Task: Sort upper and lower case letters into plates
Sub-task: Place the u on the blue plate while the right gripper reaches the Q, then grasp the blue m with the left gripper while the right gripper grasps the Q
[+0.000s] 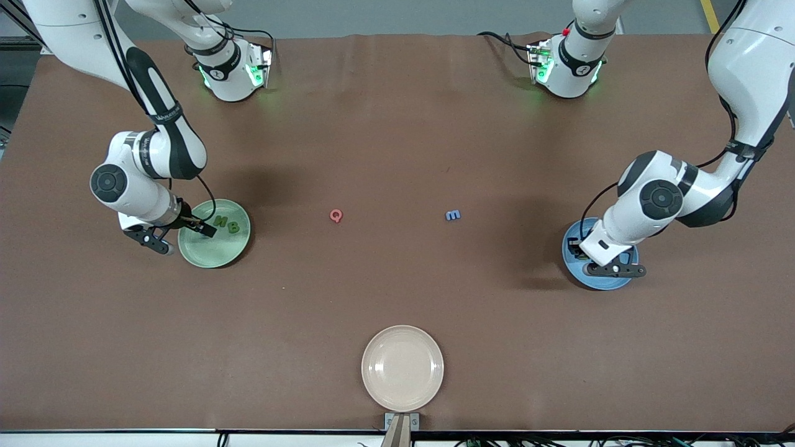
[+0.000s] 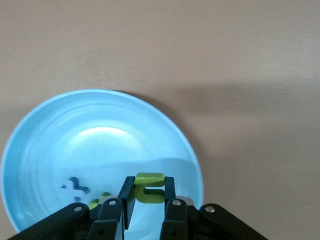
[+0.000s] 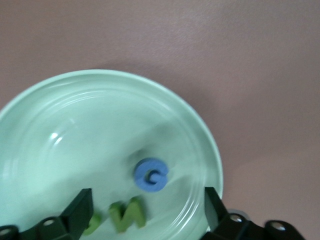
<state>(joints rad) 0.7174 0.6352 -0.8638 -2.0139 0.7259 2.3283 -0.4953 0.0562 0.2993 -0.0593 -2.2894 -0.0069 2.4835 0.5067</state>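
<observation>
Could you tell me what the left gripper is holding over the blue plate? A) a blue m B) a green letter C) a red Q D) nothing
B: the left gripper is shut on a green letter over the blue plate.

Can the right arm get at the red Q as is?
Probably yes: right gripper is open over the green plate, holding nothing, and bare table lies between it and the red Q.

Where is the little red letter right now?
The red letter lies on the bare table mid-way along it, level with the blue m beside it, which lies toward the left arm's end.
</observation>
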